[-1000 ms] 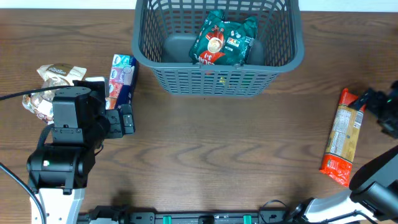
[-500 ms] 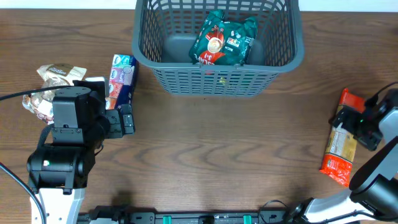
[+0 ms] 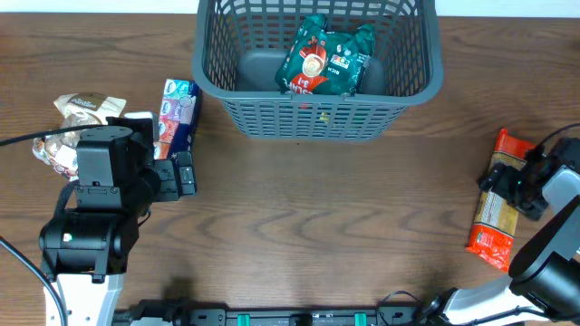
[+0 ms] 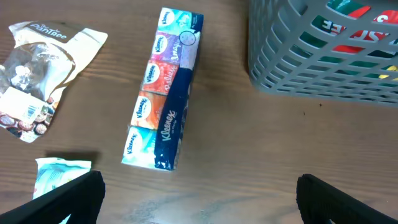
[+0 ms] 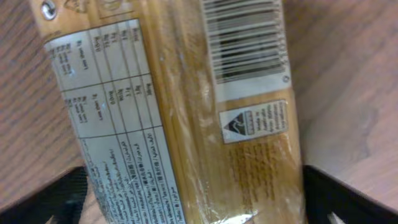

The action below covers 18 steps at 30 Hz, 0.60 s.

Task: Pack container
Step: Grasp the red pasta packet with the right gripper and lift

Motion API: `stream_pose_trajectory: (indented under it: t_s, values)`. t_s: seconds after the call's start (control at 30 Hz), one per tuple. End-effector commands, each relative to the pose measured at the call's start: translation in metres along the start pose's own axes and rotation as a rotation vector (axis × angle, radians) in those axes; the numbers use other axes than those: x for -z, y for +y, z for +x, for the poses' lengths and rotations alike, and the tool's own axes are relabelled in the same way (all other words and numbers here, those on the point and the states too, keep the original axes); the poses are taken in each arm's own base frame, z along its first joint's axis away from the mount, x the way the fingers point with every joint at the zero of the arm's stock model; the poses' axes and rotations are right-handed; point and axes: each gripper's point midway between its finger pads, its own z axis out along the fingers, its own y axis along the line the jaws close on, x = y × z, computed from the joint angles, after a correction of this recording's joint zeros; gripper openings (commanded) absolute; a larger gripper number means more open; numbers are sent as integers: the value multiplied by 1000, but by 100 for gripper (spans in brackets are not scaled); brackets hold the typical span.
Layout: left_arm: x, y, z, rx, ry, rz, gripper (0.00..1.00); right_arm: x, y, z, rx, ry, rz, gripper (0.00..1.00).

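At 4 o'clock the right gripper [image 3: 510, 190] hangs low over the pasta pack [image 3: 498, 219], fingers spread to either side of it and not closed on it, so I judge this the next pick. At 9 o'clock the left gripper [image 3: 184, 173] is spread wide too, empty, just short of the tissue pack [image 3: 175, 116]; a snack bag [image 3: 77, 109] and a small white pouch [image 4: 59, 174] lie near it. Far off at 12 the basket [image 3: 317, 119] holds one green packet [image 3: 324, 56]: one in, four left
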Motion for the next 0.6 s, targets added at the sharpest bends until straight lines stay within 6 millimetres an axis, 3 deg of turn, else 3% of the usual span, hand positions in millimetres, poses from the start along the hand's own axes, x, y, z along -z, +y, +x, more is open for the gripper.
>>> stream_pose_trajectory:
  t_s: [0.0, 0.07, 0.23, 0.3, 0.33, 0.47, 0.57]
  values:
    - [3, 0, -5, -14, -14, -7, 98, -4, 12, 9, 5, 18, -54, 68]
    - [3, 0, -5, -14, -14, -7, 98, -4, 13, 9, 4, 17, -60, 54]
    - [3, 0, -5, -14, -14, -7, 98, -3, 17, 6, -10, 8, -86, 34]
    - [3, 0, -5, -14, -14, -7, 99, -2, 22, 4, -18, 1, -113, 10]
    - [3, 0, -5, -14, -14, -7, 98, -1, 26, 2, -18, -5, -132, 4]
    - [3, 0, -5, -14, -15, -7, 99, 17, 46, -17, 11, -54, -210, 1]
    - [3, 0, -5, -14, -15, -7, 98, 48, 64, -41, 65, -132, -229, 1]
